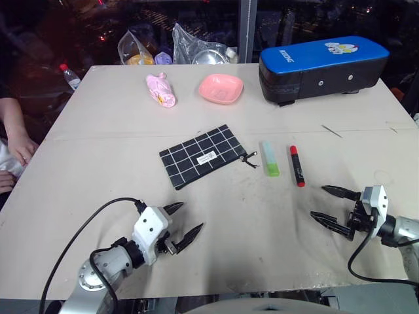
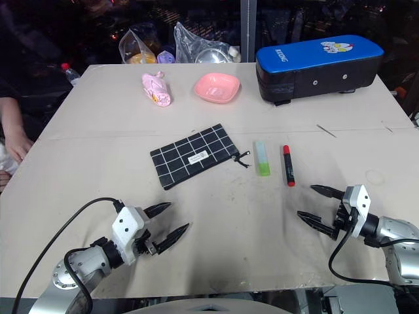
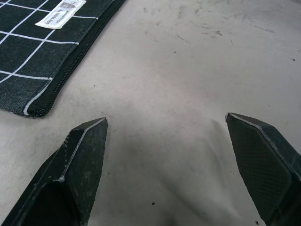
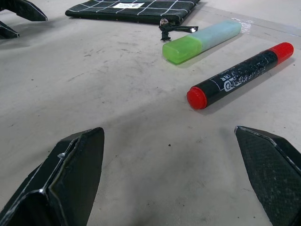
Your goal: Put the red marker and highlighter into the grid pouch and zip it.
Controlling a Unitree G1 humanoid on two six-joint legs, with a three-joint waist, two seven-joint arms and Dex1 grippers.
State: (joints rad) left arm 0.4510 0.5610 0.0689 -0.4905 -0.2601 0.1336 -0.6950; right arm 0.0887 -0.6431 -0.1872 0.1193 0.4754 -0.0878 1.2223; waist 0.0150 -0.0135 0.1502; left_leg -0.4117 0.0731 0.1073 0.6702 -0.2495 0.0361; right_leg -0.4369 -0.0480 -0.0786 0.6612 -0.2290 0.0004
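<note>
We are at the very start: nothing is packed yet. The grid pouch point(image 1: 202, 156) lies flat in the middle of the desk point(image 1: 98, 196), its zip looking closed and the pull at its right end. Just beside that end lies the highlighter point(image 1: 271, 159), and next to it, a little apart, the red marker point(image 1: 296, 165). Our left claw point(image 1: 183, 222) hovers near the pouch's near corner, spread wide and holding nothing. Our right claw point(image 1: 334, 206) sits near the marker, equally wide and empty. We judge the opening step is in hand: the pouch likely needs unzipping first, so the left claw should pin the fabric while the right takes the pull.
</note>
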